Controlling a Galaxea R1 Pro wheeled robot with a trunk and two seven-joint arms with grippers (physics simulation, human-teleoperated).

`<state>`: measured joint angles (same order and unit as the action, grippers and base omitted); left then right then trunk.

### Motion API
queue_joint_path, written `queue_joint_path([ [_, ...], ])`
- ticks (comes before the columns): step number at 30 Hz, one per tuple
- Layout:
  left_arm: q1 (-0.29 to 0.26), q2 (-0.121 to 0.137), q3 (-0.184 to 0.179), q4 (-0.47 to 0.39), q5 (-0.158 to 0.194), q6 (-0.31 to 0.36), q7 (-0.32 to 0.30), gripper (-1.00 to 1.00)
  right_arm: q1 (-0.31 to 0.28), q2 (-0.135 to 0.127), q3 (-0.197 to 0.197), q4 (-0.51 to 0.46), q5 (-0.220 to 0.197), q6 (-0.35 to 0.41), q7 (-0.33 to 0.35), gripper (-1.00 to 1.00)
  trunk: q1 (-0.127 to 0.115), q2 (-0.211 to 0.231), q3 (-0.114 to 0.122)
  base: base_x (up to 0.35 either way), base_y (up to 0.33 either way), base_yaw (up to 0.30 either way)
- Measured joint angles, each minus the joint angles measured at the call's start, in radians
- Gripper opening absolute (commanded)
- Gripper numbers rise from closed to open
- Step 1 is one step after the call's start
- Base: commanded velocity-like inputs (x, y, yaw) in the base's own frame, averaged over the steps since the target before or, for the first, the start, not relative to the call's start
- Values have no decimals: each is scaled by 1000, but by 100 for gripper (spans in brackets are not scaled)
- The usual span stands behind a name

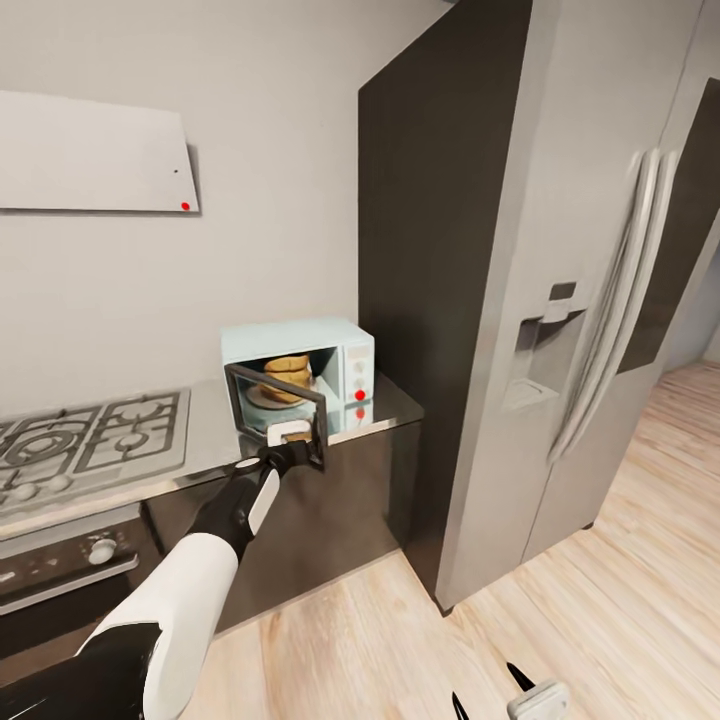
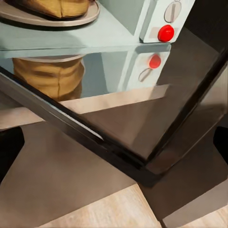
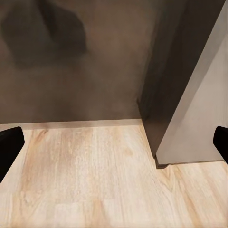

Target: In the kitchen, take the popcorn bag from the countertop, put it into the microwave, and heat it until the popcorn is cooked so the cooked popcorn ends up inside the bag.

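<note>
The pale blue microwave (image 1: pixel 300 345) stands on the steel countertop (image 1: pixel 395 405) with its dark glass door (image 1: pixel 280 400) swung open. Inside, the tan popcorn bag (image 1: pixel 287 375) sits upright on the turntable plate (image 1: pixel 262 398). My left gripper (image 1: pixel 295 445) is open at the door's outer edge. In the left wrist view the door frame (image 2: pixel 118 156) runs between its spread fingers (image 2: pixel 9 152), with the popcorn bag (image 2: pixel 57 7) and a red knob (image 2: pixel 166 33) beyond. My right gripper (image 1: pixel 490 695) hangs low over the wood floor, open and empty, fingers (image 3: pixel 9 152) wide apart.
A gas hob (image 1: pixel 90 435) lies left of the microwave, with an oven front (image 1: pixel 70 560) below it. The tall steel fridge (image 1: pixel 560 300) stands right of the counter behind a dark side panel (image 1: pixel 440 250). Light wood floor (image 1: pixel 620 560) spreads to the right.
</note>
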<state>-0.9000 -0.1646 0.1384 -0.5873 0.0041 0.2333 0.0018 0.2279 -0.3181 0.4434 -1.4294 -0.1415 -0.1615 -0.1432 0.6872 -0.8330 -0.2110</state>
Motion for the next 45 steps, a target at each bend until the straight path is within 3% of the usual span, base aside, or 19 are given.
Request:
queue_joint_path([
  [23, 0, 1, 0, -1, 0, 0, 0, 100, 0, 0, 2, 5, 0, 0, 0, 100, 0, 0, 0, 45, 28, 0],
  [32, 0, 0, 1, -1, 0, 12, 2, 100, -6, 0, 24, 39, -2, 5, 3, 100, 0, 0, 0, 283, -89, 0],
  [40, 0, 2, 1, -1, 0, 14, 1, 100, -6, -1, 123, 54, 1, 1, 4, 100, 0, 0, 0, 238, -78, 0],
  [45, 0, 2, 1, -1, 1, 14, 1, 100, -6, -1, 134, 56, 2, 0, 4, 100, 0, 0, 0, 116, -2, 0],
])
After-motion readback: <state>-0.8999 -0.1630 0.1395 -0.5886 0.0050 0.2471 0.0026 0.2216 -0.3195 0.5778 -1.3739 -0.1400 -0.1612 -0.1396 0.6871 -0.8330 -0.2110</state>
